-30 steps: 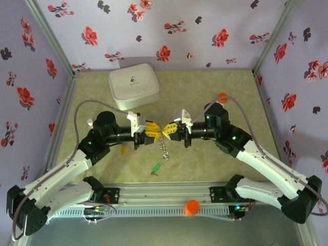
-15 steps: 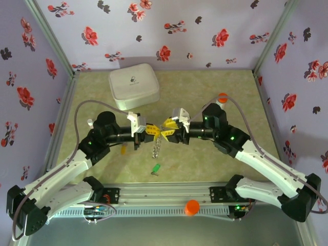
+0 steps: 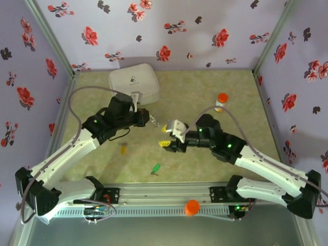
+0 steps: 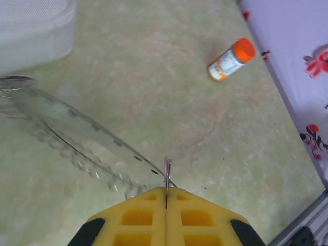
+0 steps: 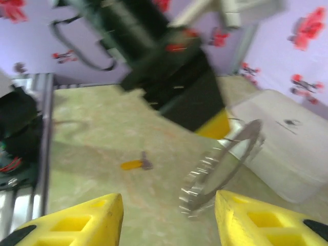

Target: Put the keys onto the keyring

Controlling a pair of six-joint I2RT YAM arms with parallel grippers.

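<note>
Reaching in from near left with left pincer (image 4: 166, 190) clamped shut, and from near right with right pincer (image 3: 166, 137) gaping, facing left.

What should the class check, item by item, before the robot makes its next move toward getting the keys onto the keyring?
1. Left gripper shut on the keyring: ok.
2. Right gripper open and holding nothing: ok.
3. Yellow key lying free on the table: ok.
4. Green key lying free on the table: ok.
5. A key threaded on the keyring: not ok, both lie on the table.
6. Where the keyring opens: cannot tell, it is blurred.
</note>
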